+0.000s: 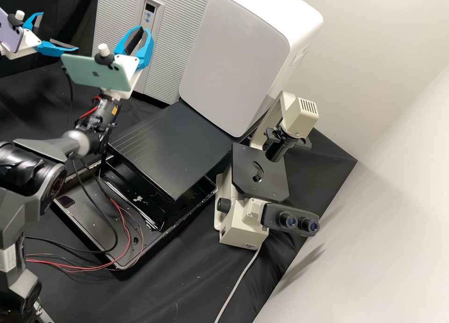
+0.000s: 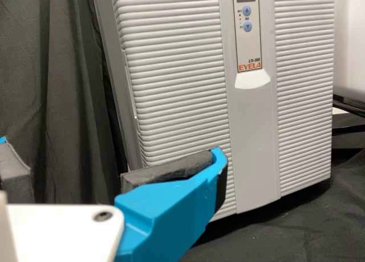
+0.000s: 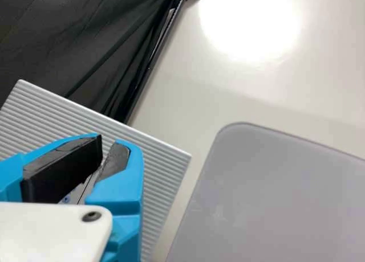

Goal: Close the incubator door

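- The incubator door, an upright pale grey panel with horizontal ribs (image 1: pixel 117 28), is standing in the upper left of the frame, its plain central strip carrying a small display and blue buttons (image 1: pixel 148 14).
- The left claw, white with bright blue fingers (image 1: pixel 59 31), is hovering at the upper left, fingers spreading wide apart.
- The right claw, also white and blue (image 1: pixel 144 29), is hanging in front of the ribbed door in the high view, its fingertips sitting close together with a narrow gap.
- A white box with a rounded grey front (image 1: pixel 234 56) is standing right of the door, behind a flat black platform (image 1: pixel 173 145).
- A cream microscope with black eyepieces (image 1: pixel 245 220) is resting right of centre on the black-draped tabletop (image 1: pixel 187 285).
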Controlling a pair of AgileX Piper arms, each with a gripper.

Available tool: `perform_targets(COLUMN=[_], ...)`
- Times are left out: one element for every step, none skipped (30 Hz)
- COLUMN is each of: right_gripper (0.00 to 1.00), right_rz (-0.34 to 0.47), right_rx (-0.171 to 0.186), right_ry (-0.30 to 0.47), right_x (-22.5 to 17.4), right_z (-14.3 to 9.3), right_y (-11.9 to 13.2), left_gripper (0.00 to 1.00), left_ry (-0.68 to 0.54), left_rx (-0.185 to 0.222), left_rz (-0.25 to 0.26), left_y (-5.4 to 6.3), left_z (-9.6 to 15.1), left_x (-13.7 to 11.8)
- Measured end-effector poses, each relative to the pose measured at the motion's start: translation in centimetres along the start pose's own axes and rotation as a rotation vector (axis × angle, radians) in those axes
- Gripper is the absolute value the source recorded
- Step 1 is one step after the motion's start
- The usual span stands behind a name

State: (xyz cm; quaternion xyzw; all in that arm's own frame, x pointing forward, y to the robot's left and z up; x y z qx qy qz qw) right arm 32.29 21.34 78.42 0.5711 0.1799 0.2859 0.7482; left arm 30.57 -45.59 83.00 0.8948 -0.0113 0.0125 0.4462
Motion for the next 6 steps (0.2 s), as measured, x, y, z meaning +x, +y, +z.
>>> perform_targets(right_gripper=[1.00, 1.00, 1.00, 1.00, 1.00, 1.00], right_rz=[0.000, 0.000, -0.002, -0.012, -0.015, -0.025], right_rx=[0.000, 0.002, 0.000, 0.002, 0.007, 0.024], right_ry=[0.000, -0.002, -0.007, -0.014, -0.022, -0.034], right_x=[-0.5, -1.0, -1.6, -2.0, -2.4, -3.0], right_z=[0.0, 0.1, 0.2, 0.3, 0.5, 0.7], right_y=[0.0, -0.1, 0.0, -0.1, 0.0, 0.1], left_gripper=[1.00, 1.00, 1.00, 1.00, 1.00, 1.00], left_ry=[0.000, 0.000, 0.000, 0.000, 0.000, 0.000], left_rx=[0.000, 0.000, 0.000, 0.000, 0.000, 0.000], left_rz=[0.000, 0.000, 0.000, 0.000, 0.000, 0.000], left_y=[0.0, 0.0, 0.0, 0.0, 0.0, 0.0], left_z=[0.0, 0.0, 0.0, 0.0, 0.0, 0.0], left_x=[0.0, 0.0, 0.0, 0.0, 0.0, 0.0])
